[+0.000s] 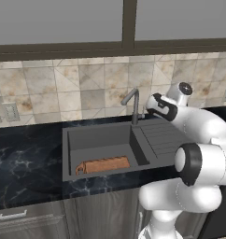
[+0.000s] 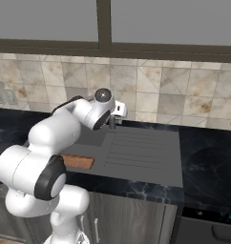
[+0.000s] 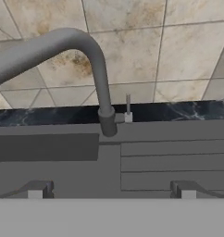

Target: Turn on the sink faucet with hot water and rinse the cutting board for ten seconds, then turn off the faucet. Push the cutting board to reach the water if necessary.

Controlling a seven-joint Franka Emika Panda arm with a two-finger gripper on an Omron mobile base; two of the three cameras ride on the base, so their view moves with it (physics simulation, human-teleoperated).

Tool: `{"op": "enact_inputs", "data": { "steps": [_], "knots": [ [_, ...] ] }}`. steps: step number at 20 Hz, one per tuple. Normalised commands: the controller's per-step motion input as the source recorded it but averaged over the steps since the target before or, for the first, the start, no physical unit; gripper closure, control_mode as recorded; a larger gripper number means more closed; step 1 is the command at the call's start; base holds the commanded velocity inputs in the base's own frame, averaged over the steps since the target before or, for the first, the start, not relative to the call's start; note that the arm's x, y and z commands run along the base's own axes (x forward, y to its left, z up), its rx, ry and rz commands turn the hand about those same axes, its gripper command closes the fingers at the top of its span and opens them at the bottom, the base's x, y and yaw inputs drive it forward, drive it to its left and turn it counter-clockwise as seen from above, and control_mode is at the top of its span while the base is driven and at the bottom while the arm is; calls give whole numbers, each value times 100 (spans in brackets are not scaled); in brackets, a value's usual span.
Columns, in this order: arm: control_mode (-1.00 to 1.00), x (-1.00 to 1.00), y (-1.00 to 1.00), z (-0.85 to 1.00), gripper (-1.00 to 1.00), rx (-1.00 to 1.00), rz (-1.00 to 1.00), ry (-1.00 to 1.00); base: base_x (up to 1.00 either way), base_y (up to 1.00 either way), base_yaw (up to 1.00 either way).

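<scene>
Gripper [image 3: 111, 189], jaws spread wide with nothing between them, at bottom centre of the hand view, facing the sink faucet [image 3: 102, 88] and its small side lever [image 3: 128, 107]. Cutting board [image 1: 103, 165] lies lower centre, on the floor of the sink [image 1: 101, 140].

Black marble counter [image 1: 26, 158] as landmark, white veining. Behind counter: beige-brown tiled backsplash [image 1: 82, 84]. Above backsplash: dark brown window frame [image 1: 129, 23], grey panes either side of upright bar. On backsplash at far left above counter: pale wall outlet [image 1: 11, 112]. Below counter: grey cabinet fronts [image 1: 87, 214], pale drawer handle [image 1: 13, 215] at left. Light flat, even.
</scene>
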Motion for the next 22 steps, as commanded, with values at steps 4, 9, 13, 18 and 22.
{"op": "enact_inputs", "data": {
  "steps": [4, 9, 13, 18, 22],
  "knots": [
    [-100, 6, 0, -21, -100, 0, 1, -4, 0, 0, 0],
    [-100, 12, 0, -23, -100, -2, 1, -3, 0, 0, 0],
    [-100, 14, 0, -21, -100, -1, 1, -6, 0, 0, 0],
    [-100, 8, -7, -7, -100, 0, 1, -10, 0, 0, 0],
    [-100, 7, -30, 0, -100, 0, 2, -9, 0, 0, 0]
  ]
}}
